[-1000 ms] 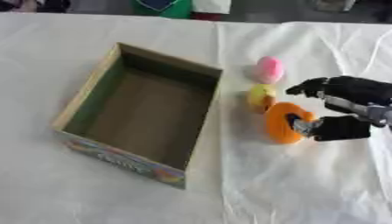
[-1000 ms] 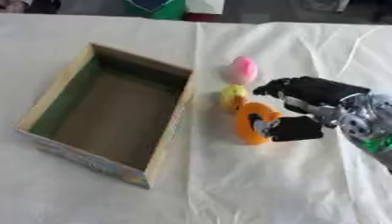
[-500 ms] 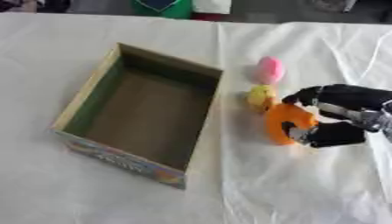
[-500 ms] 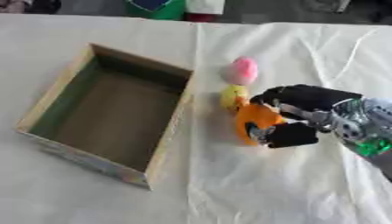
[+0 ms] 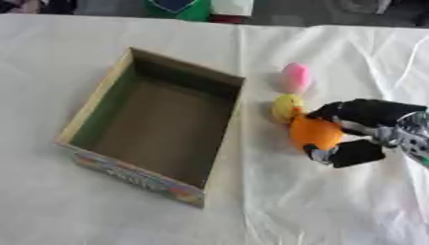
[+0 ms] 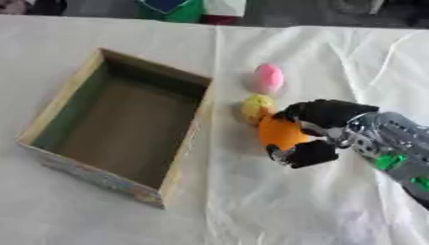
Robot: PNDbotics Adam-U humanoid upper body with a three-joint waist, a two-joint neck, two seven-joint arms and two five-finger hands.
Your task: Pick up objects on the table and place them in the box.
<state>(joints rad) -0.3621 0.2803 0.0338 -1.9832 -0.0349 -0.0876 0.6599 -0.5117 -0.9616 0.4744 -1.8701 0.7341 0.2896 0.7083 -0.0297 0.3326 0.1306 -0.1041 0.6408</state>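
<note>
Table [image 5: 100, 210]: covered with a white cloth
Box [image 5: 96, 95]: open cardboard, left of the toys, nothing visible inside
Right hand [image 6: 322, 131]: black, coming in from the right, fingers and thumb curled round the orange object [image 6: 278, 133]
Orange object: between fingers above and thumb below, touching the yellow object [image 6: 256, 106]
Pink object [image 6: 268, 77]: just beyond the yellow one, apart from the hand

Orange ball [image 5: 314, 133], yellow [image 5: 287, 106], pink [image 5: 295, 76]; box [image 5: 100, 93]

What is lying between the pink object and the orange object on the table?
A small yellow object lies between the pink object and the orange object that the right hand grasps; both eye views show it.
</note>
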